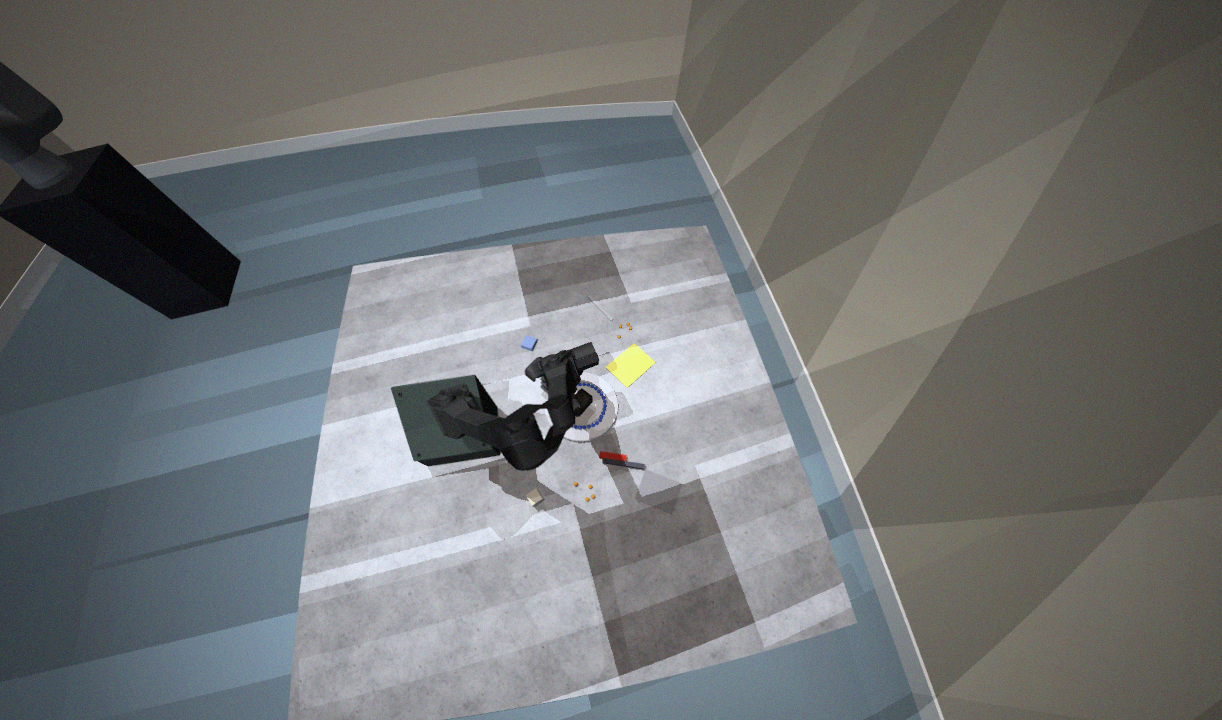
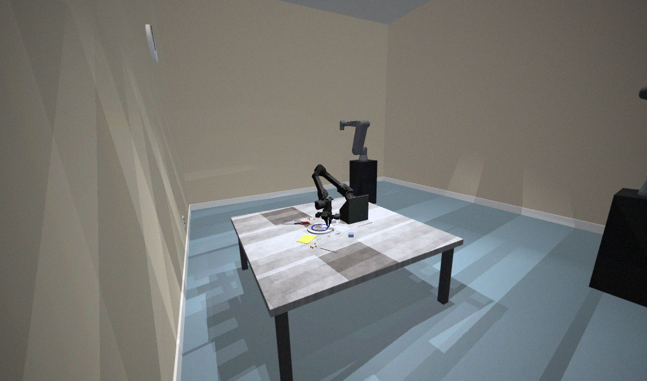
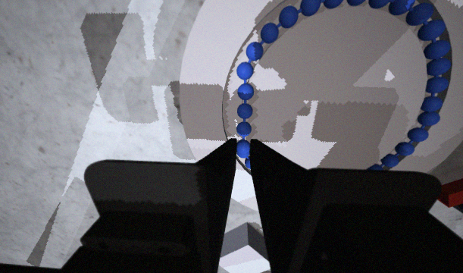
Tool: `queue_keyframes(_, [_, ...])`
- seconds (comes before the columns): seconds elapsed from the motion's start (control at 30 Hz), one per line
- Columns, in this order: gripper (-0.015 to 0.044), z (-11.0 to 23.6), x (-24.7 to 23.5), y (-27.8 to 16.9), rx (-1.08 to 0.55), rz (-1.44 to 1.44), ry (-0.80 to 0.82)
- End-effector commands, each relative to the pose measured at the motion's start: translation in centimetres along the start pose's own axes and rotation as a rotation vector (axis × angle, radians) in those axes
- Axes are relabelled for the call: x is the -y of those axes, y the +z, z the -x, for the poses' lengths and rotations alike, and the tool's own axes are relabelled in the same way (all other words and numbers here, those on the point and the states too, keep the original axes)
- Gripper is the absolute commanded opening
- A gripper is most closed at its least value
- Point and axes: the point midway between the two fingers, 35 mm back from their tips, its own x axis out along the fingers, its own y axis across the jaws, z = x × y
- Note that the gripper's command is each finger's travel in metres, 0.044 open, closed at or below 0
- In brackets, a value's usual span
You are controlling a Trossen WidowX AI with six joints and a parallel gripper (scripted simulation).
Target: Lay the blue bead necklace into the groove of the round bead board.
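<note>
The blue bead necklace [image 3: 245, 91] [image 1: 604, 407] [image 2: 322, 225] lies as a ring along the groove of the round white bead board [image 3: 208, 57] [image 1: 602, 430] [image 2: 316, 229]. My gripper [image 3: 243, 145] [image 1: 572, 404] [image 2: 326, 222] is down at the near left edge of the board. In the wrist view its two dark fingers are shut on one bead of the necklace at the ring's lower left. The lowest stretch of the ring is hidden behind the fingers.
A yellow pad [image 1: 630, 363] [image 2: 306, 239] lies beside the board. A red-handled tool [image 1: 613, 458] [image 3: 456, 193] lies on the other side. A small blue cube [image 1: 529, 342] [image 2: 350, 234], loose orange beads [image 1: 584, 488] and the arm's dark base box [image 1: 418, 420] are nearby.
</note>
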Motion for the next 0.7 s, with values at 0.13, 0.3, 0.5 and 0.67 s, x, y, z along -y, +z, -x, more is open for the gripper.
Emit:
queue_keyframes(0.13, [0.0000,0.14,-0.50,-0.05,0.001,-0.003,-0.003])
queue_keyframes(0.3, [0.0000,-0.55,-0.50,-0.06,0.001,-0.003,-0.004])
queue_keyframes(0.5, [0.0079,-0.37,-0.35,0.04,0.007,-0.011,-0.004])
queue_keyframes(0.67, [0.0210,-0.37,-0.35,0.04,0.007,-0.011,-0.004])
